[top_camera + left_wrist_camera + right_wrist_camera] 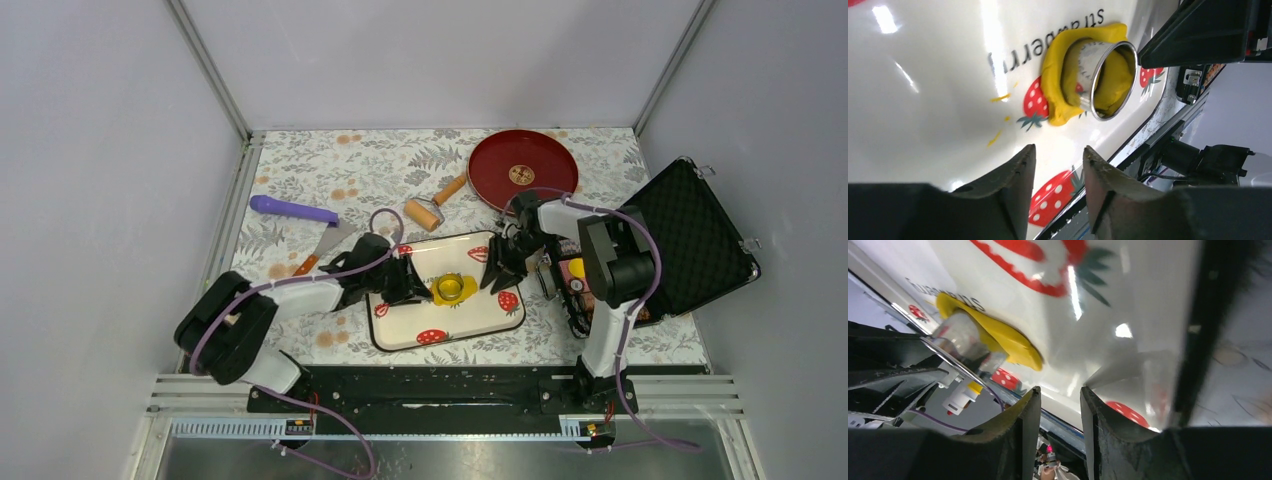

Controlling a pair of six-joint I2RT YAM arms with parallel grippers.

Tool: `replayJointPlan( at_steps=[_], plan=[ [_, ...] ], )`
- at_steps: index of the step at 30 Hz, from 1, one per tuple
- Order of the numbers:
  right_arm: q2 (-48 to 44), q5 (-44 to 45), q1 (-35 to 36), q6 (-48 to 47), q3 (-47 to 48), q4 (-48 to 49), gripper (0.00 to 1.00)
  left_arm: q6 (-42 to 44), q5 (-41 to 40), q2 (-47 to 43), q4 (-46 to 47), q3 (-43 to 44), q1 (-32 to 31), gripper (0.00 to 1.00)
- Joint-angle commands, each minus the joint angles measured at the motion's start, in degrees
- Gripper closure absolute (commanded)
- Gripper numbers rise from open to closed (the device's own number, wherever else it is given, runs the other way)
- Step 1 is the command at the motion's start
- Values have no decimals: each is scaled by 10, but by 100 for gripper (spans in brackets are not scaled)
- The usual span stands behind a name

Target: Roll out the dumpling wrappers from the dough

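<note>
The yellow dough (447, 294) is a flattened patch in the middle of the white strawberry-print tray (400, 340). A round metal cutter ring (455, 286) sits upright on it, with dough inside the ring. In the left wrist view the dough (1055, 75) wraps round the ring (1108, 80). It also shows in the right wrist view (1008, 342). No separate cut wrapper is visible. My left gripper (418, 283) is open and empty just left of the dough (1058, 150). My right gripper (495, 268) is open and empty at the tray's right edge (1059, 389).
A red plate (522, 170) lies at the back right. A small wooden roller (435, 205), a purple rolling pin (292, 210) and a scraper (325, 245) lie behind and left of the tray. An open black case (695, 235) stands at the right. Small yellow crumbs (998, 97) lie on the tray.
</note>
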Motion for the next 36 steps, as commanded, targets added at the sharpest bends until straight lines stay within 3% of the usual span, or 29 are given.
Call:
replayJointPlan(
  at_steps=[1,7,14,25,30,34,36],
  plan=[
    [38,-1,22,7,35,15,58,-8,-40,-76,-35,-23,24,57],
    [68,1,39,18,63,17,59,39,-98,-187,-230,3,80,48],
    [88,11,53,24,76,18,70,67,-160,-242,-359,-4,147,46],
    [82,5,72,24,88,11,86,40,-108,-176,-278,-70,157,48],
    [67,-3,74,22,90,5,93,39,-80,-154,-214,-87,158,61],
    [30,-3,75,24,76,2,94,43,-74,-122,-185,-85,157,82],
    [12,-4,76,26,68,2,94,47,-76,-104,-171,-82,158,86]
  ],
)
